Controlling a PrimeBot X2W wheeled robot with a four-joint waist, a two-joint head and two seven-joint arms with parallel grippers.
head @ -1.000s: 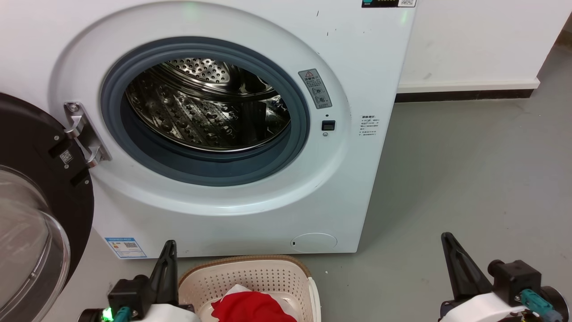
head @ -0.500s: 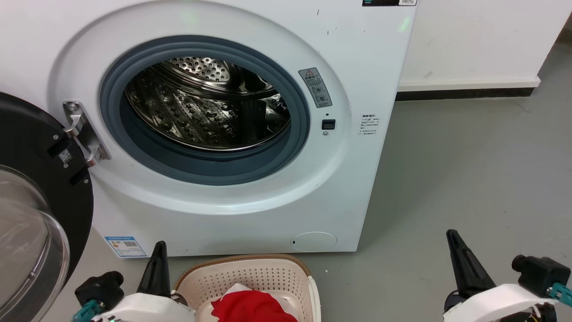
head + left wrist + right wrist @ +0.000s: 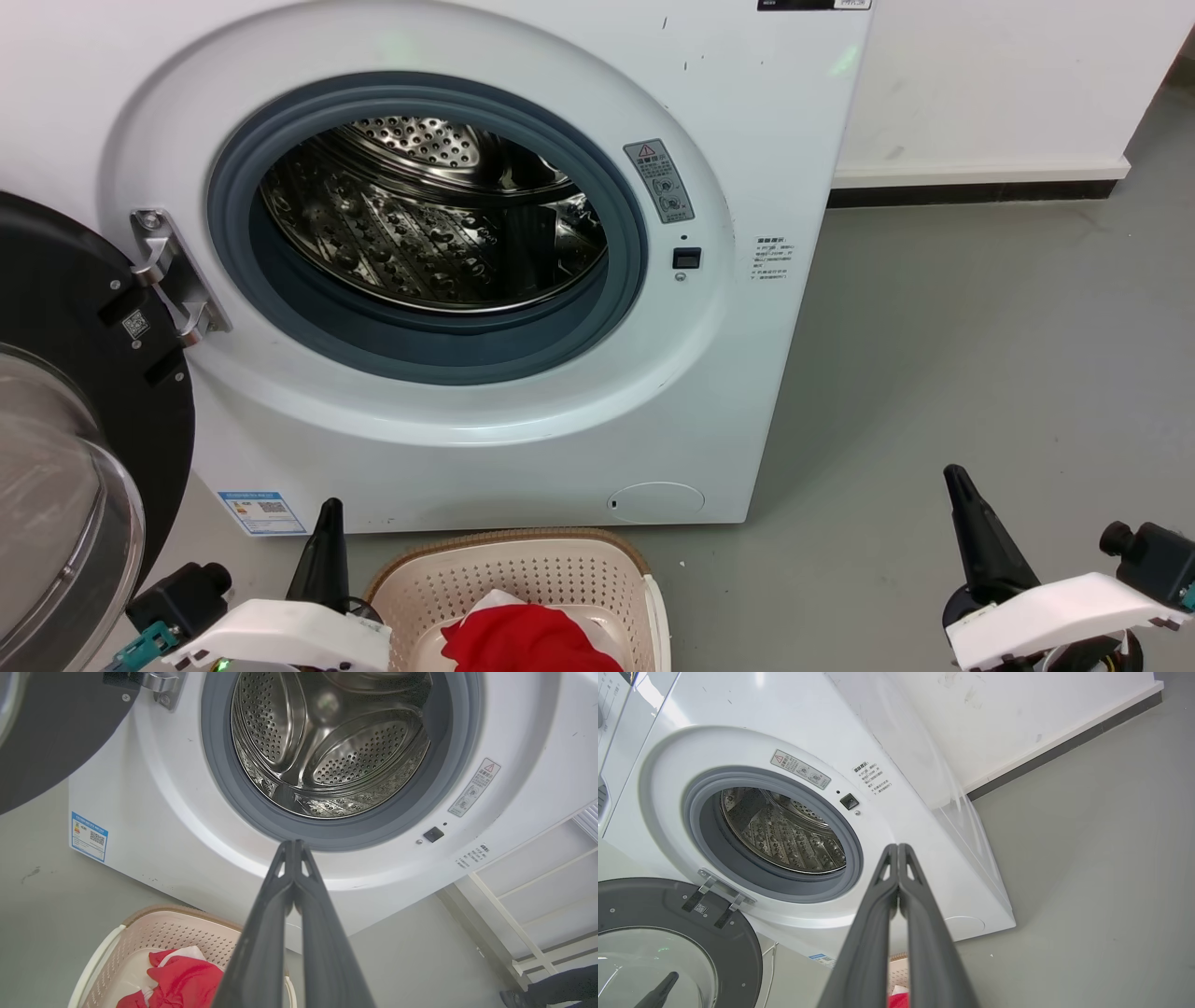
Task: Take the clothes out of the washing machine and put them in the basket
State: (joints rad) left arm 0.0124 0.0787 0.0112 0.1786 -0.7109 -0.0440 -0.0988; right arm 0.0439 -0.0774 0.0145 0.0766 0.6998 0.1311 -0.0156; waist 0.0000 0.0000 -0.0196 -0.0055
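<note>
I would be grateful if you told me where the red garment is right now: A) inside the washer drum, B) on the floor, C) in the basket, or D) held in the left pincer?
C: the red garment lies inside the basket in front of the washing machine, while the left pincer and right pincer are shut on nothing.

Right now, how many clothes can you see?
1: a red garment lying in the basket before the washing machine; others may hide beneath it. The drum looks empty.
</note>
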